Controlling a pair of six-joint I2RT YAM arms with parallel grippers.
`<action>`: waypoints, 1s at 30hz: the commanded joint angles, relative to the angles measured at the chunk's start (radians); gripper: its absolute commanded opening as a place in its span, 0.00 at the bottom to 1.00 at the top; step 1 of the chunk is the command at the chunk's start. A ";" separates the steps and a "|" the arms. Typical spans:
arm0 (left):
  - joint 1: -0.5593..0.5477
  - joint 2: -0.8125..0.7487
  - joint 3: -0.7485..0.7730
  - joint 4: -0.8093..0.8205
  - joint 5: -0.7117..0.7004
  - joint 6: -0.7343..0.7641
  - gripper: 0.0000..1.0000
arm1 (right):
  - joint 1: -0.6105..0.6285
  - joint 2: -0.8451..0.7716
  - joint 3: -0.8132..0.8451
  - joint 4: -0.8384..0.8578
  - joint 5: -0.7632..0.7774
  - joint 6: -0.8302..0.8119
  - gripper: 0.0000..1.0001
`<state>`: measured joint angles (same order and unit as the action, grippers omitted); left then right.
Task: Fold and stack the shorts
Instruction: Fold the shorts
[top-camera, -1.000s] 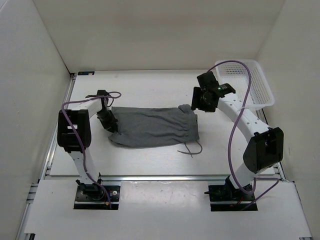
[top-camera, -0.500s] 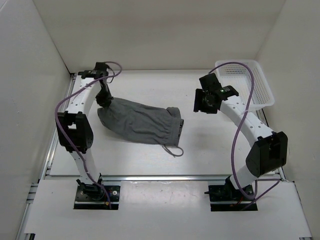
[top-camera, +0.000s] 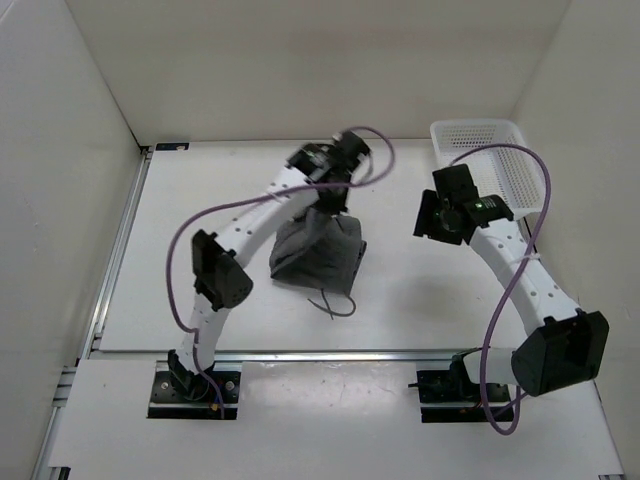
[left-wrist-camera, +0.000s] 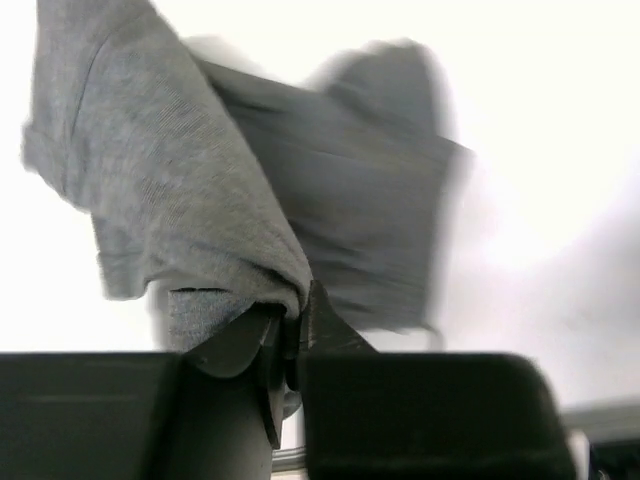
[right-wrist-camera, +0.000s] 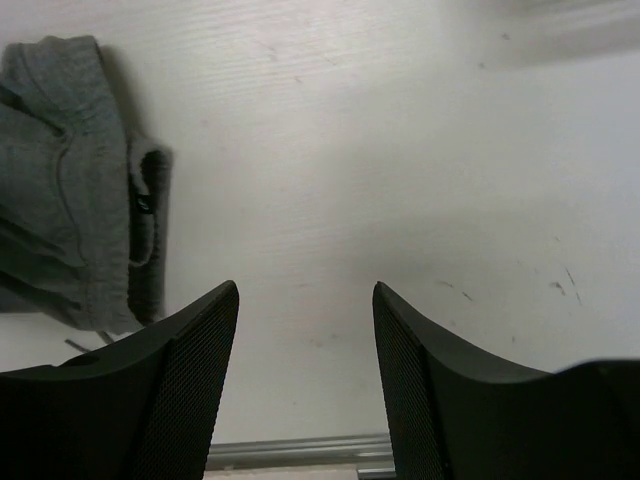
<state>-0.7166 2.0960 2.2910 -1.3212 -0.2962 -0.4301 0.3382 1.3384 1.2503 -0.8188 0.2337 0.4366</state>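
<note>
folding is under way but, as we judge it, not finished. the shorts (top-camera: 318, 252) sit near the middle of the counter (top-camera: 420, 300), bunched into a short, thick heap rather than a flat rectangle. one end rests on the counter. the other hangs from the left hand (top-camera: 327, 196), which is clamped on a pinch of grey cloth, as the left wrist view shows plainly. the cloth drapes down from that pinch over the layer below, so the halves look brought one over the other but not laid down or smoothed. the drawstring (top-camera: 332, 303) trails loose off the near edge. the right hand (top-camera: 441, 216) hovers to the right, well apart from the shorts, its fingers spread and holding nothing. a white basket (top-camera: 512, 170) stands at the far right corner. what is left, we think: lower the lifted end, let go, flatten the fold, perhaps fold once more, then the stacking, for which we see no pile.
</note>
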 joint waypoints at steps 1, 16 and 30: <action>-0.163 0.088 0.070 -0.076 0.084 -0.044 0.20 | -0.057 -0.065 -0.060 -0.019 0.021 0.004 0.61; 0.084 -0.257 -0.212 0.026 0.230 -0.107 0.85 | 0.042 -0.010 -0.083 0.044 -0.080 -0.028 0.59; 0.393 -0.661 -0.712 0.093 0.198 -0.219 0.77 | 0.478 0.617 0.481 0.026 0.032 -0.134 0.71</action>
<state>-0.3714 1.5761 1.5959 -1.2526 -0.0788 -0.6147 0.8047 1.8648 1.6348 -0.7761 0.2218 0.3313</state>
